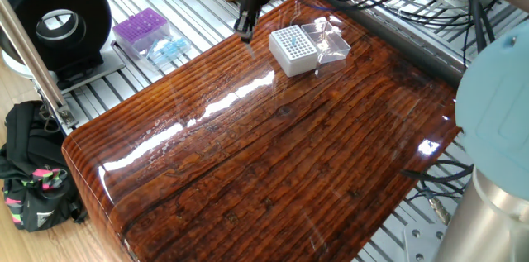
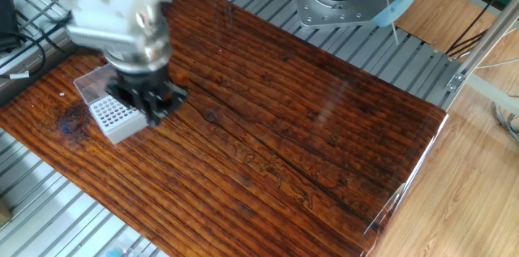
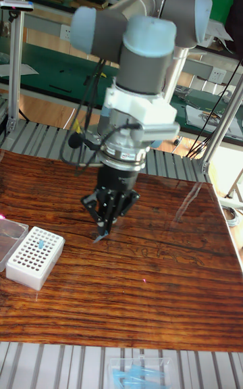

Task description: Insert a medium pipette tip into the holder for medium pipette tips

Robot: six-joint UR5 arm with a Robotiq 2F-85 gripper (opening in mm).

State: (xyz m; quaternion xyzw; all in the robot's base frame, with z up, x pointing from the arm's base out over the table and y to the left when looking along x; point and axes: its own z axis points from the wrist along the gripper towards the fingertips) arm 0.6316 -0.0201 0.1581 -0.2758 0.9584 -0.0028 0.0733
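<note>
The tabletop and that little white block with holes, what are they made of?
The tabletop looks like dark wood under a glossy varnish: striped grain and bright glare streaks show. The white block seems to be matte opaque plastic, with a clear, shiny plastic lid attached beside it.

Jaws around medium pipette tip (image 3: 100, 234) beside white holder (image 3: 35, 257).

The scene is brightly and evenly lit from overhead, and white streaks of glare are thrown across the glossy wooden table (image 1: 273, 154). The moving arm (image 2: 122, 22) is smeared by motion blur, while the surroundings are rendered fairly sharp.
</note>
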